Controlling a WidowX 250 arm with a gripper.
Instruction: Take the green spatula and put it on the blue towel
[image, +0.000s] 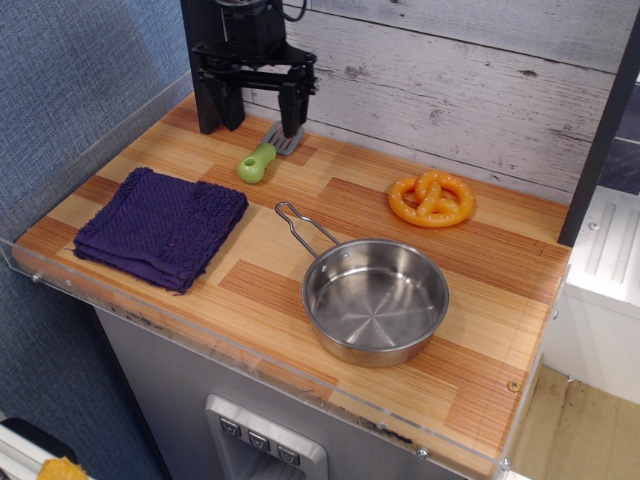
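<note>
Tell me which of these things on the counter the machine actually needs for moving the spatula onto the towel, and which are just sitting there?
Needed for the job:
- green spatula, at the back of the counter
- blue towel, at the left
- the tool, open above the spatula

Just lying about:
- steel pan
- orange pretzel
</note>
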